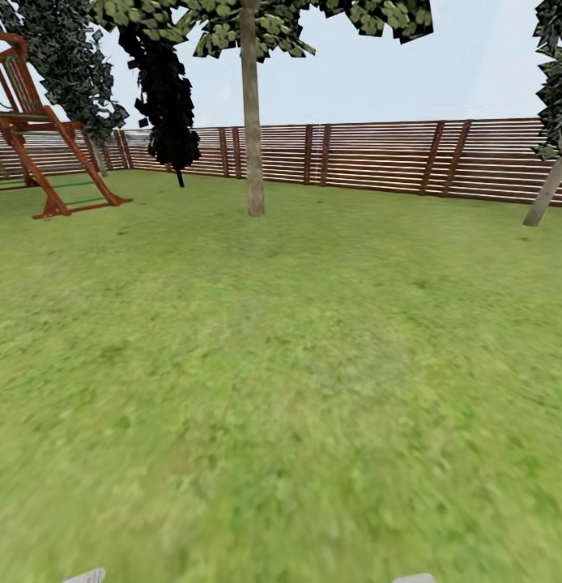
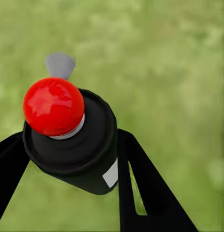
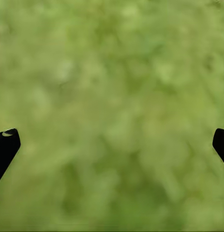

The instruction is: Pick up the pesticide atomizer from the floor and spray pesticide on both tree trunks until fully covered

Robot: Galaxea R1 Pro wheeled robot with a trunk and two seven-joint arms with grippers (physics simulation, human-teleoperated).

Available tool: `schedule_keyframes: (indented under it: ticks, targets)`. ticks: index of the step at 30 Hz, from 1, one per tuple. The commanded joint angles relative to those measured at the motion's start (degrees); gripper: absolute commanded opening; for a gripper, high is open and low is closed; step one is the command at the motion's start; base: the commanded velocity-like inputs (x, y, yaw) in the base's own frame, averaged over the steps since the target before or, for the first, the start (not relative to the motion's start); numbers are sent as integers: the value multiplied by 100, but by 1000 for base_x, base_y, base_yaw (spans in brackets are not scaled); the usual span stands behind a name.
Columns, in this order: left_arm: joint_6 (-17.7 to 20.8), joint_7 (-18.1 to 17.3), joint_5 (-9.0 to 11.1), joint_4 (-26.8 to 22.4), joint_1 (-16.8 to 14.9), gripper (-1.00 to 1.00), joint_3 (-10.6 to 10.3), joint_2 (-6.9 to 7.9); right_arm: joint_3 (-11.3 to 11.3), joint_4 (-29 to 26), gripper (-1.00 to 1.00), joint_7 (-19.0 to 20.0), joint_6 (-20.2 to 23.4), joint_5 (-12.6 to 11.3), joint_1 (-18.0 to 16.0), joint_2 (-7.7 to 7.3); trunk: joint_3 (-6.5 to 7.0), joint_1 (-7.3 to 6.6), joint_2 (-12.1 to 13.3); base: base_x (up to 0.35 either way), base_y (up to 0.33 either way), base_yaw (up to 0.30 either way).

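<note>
Your left jaws grip the atomizer [image 2: 70, 140]; right jaws gape wide, empty. Open lawn [image 1: 281, 389] runs to the tree trunk [image 1: 252, 121] at 12 o'clock, fence [image 1: 378, 158] behind, second trunk [image 1: 548, 188] at 2 o'clock.

Slim tan-grey tree trunk [image 1: 251, 121] mid-lawn ahead, brown slatted wooden fence [image 1: 378, 158] behind it, red wooden climbing frame [image 1: 38, 134] far left, second leaning tan-grey trunk [image 1: 548, 190] far right before the fence.
</note>
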Motion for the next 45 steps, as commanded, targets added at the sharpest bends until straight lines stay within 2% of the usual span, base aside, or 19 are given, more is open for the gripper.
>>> schedule_keyframes:
  ticks: [1, 45]
  targets:
    - [-17, -34, -34, 4, -4, -100, 51, 0, -22, 4, 100, -44, -9, 61, -3, 1, -5, 2, -2, 338, 0, 0]
    - [-17, -34, -34, 7, -4, -100, 46, 0, -22, 4, 100, -42, -9, 61, -3, 1, -5, 2, -2, 338, 0, 0]
